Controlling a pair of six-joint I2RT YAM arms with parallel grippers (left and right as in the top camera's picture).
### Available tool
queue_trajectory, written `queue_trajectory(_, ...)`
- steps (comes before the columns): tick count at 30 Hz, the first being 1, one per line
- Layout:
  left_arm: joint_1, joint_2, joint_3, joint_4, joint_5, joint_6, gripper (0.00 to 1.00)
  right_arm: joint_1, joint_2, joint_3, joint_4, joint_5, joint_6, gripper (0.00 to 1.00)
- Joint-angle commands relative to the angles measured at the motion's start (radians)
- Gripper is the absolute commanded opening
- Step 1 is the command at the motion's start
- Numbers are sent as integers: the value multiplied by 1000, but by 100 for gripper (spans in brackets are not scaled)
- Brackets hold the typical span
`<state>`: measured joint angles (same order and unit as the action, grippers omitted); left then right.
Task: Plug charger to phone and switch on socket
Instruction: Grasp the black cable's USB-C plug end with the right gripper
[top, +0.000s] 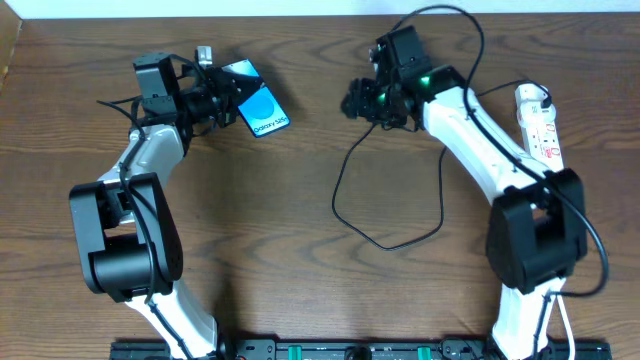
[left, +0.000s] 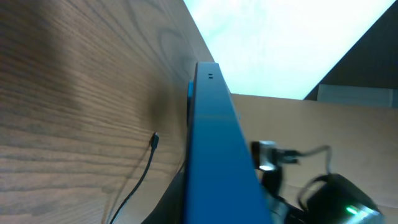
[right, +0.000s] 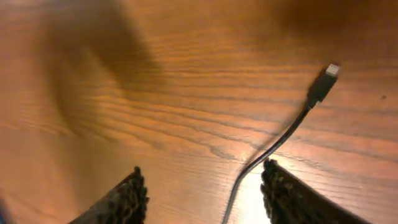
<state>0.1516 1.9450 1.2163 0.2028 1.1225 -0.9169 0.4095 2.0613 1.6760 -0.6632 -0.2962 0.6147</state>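
gripping the phone (top: 262, 110) at its near edge, the left gripper (top: 222, 95) has its fingers drawn in narrow on the handset. the cyan screen faces up and is tilted off the wooden table (top: 300, 290). in the left wrist view the phone (left: 214, 143) shows edge-on as a blue slab running up the middle of the picture. the fingers themselves cannot be made out there.

right of the phone, well apart from it, the right gripper (top: 362, 100) hangs over the table with its fingers (right: 127, 199) spread wide and nothing clamped. the charger (top: 340, 200) cable lies on the wood between those two fingers, closer to the one farther from the phone and touching neither. its small plug (right: 323, 84) rests flat on the table just past the fingertips. from there the cable loops away from the phone in a broad curve.

the socket (top: 538, 125) lies farthest from the phone, beyond the right arm, with its white cord at one end.
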Motion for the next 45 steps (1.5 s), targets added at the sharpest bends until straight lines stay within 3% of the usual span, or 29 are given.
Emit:
queue_trajectory(1, 0, 4, 5, -19, 14, -5, 8, -10, 68, -12, -9, -2, 109, 36)
queue_trajectory(3, 0, 4, 5, -36, 14, -5, 7, -15, 92, -12, -11, -1, 135, 31)
queue_trajectory(26, 0, 4, 5, -38, 12, -5, 7, -49, 253, -13, 47, 33, 225, 26)
queue_trajectory(33, 0, 4, 5, -39, 13, -5, 8, -51, 303, -13, 119, 37, 268, 18)
queue_trajectory(36, 0, 4, 5, -38, 13, -5, 7, -51, 315, -14, 140, 43, 266, 8)
queue_trajectory(38, 0, 4, 5, -39, 13, -5, 8, -51, 321, -15, 174, 41, 211, 1)
queue_trajectory(41, 0, 4, 5, -38, 13, -5, 8, -51, 321, -15, 233, 1, 36, 1)
queue_trajectory(45, 0, 4, 5, -38, 13, -5, 7, -64, 314, -4, 294, -237, -165, 1)
